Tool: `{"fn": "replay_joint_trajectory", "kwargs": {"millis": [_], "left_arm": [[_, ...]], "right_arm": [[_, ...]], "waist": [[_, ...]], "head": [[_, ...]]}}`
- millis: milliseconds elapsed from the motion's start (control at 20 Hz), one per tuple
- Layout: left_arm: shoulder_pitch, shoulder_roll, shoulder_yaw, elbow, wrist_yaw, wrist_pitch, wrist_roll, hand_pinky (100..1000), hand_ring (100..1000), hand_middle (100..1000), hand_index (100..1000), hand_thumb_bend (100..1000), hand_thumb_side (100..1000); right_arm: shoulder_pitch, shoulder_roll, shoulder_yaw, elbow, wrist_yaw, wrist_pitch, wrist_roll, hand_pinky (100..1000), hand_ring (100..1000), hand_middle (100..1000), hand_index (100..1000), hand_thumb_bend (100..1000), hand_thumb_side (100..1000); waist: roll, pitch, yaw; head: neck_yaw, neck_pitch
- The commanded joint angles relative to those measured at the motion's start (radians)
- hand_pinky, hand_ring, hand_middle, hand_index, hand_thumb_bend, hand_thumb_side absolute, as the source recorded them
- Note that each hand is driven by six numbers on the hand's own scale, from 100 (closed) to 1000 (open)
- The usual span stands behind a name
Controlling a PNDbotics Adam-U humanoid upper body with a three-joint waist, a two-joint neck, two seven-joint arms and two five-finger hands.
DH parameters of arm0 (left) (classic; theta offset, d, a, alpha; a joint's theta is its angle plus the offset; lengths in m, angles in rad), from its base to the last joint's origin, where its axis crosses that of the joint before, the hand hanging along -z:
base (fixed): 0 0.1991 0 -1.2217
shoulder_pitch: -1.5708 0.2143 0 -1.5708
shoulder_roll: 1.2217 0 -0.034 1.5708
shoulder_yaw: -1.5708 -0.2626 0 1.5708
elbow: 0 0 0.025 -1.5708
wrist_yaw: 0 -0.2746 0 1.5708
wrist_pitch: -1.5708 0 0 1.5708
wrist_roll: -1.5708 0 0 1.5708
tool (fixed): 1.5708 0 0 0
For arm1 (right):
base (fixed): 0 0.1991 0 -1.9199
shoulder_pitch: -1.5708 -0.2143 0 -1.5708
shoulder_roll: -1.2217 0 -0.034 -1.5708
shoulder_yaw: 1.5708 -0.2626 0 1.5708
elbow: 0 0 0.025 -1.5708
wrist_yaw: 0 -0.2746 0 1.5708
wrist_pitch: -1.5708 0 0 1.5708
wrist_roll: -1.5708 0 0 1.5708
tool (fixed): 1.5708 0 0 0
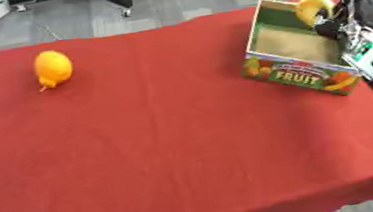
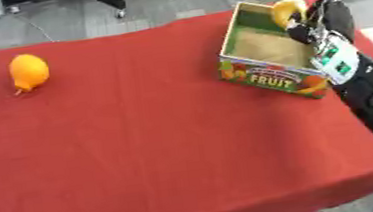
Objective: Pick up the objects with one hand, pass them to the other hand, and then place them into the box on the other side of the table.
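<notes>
We are reaching in from the right with our right hand (image 2: pixel 317 20), and it is hanging over the far right corner of the fruit box (image 2: pixel 267 74), fingers curled round a yellow fruit (image 2: pixel 288 11), round like a lemon. The fruit is sitting just above the box's far rim, not yet down inside. The box's sandy floor is showing bare, so we are judging this to be the placing step for this piece, with the release yet to come.

Over on the far left of the red tablecloth (image 1: pixel 168 145), well apart from the box, an orange fruit (image 1: pixel 53 68) with a small stalk end is lying on its own. That one is waiting for its pick and pass. Our left hand is not showing in either view.

How will these handle? We are guessing the yellow piece is light and fairly stiff, with a smooth skin that could slide in the fingers, so a low release over the open middle of the box is looking wise; the tall far flap is standing close by and could catch it. The orange one is looking rounded and smooth and may roll if nudged, so wrapping fingers round its widest part, away from the stalk end, is looking the safest hold.
</notes>
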State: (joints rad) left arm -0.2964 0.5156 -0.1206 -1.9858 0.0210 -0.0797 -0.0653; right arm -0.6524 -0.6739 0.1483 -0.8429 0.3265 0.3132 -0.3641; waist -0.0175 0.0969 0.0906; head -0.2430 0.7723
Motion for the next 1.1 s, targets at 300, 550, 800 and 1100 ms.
{"fn": "replay_joint_trajectory", "kwargs": {"millis": [300, 550, 800, 1100], "left_arm": [[-0.005, 0.006, 0.001, -0.014, -0.002, 0.006, -0.009, 899, 724, 679, 771, 190, 707], [-0.002, 0.007, 0.000, -0.014, -0.007, 0.014, -0.017, 901, 726, 681, 773, 187, 712], [0.003, 0.008, -0.001, -0.014, -0.008, 0.023, -0.019, 901, 726, 680, 773, 179, 718], [0.012, 0.014, 0.008, -0.014, -0.015, 0.038, -0.004, 900, 724, 677, 769, 183, 712]], "right_arm": [[-0.021, -0.035, -0.023, -0.011, 0.054, 0.032, 0.097, 562, 719, 617, 969, 151, 787], [-0.009, -0.050, -0.028, -0.042, 0.071, 0.024, 0.097, 578, 738, 642, 994, 179, 794], [0.018, -0.077, -0.034, -0.136, 0.070, -0.003, 0.060, 558, 731, 626, 991, 155, 690], [0.134, -0.133, -0.047, -0.508, 0.011, -0.028, -0.060, 525, 696, 594, 931, 100, 324]], "waist": [[0.010, 0.003, 0.000], [0.008, 0.001, -0.002], [0.005, -0.001, -0.007], [-0.001, -0.002, -0.018]], "head": [[-0.004, -0.002], [0.002, -0.002], [0.010, -0.002], [0.032, -0.002]]}}
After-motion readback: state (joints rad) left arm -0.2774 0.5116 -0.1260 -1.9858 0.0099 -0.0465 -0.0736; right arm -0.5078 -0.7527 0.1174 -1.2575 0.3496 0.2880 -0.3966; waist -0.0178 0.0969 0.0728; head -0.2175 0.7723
